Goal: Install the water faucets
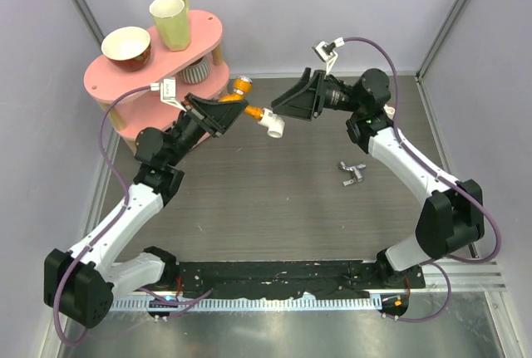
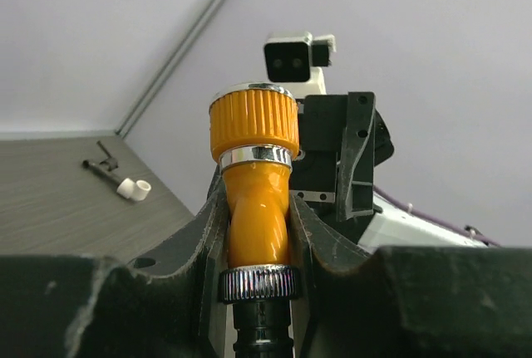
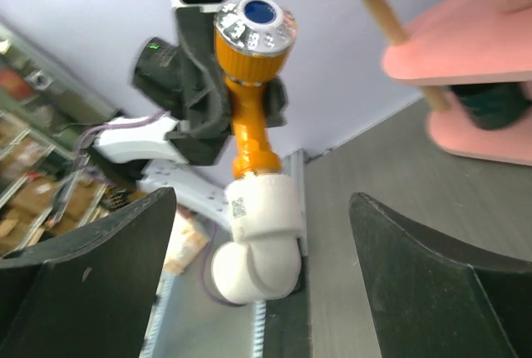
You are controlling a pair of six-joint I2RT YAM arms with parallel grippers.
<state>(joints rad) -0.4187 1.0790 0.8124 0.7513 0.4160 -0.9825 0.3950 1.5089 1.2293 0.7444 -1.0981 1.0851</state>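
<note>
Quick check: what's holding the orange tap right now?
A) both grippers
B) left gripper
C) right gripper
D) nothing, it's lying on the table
B: the left gripper clamps the orange tap mid-body, while the right gripper has its jaws open either side of the white elbow fitting on the tap's end, not touching it.

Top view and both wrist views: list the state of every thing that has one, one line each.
left tool, shut on the orange tap
orange tap, held up off the table, white fitting joined to its end
white fitting, on the tap, not gripped
right tool, open, astride the fitting without touching it
dark tap piece, lying loose on the table
mug, upright on the pink shelf
bowl, upright beside the mug
</note>
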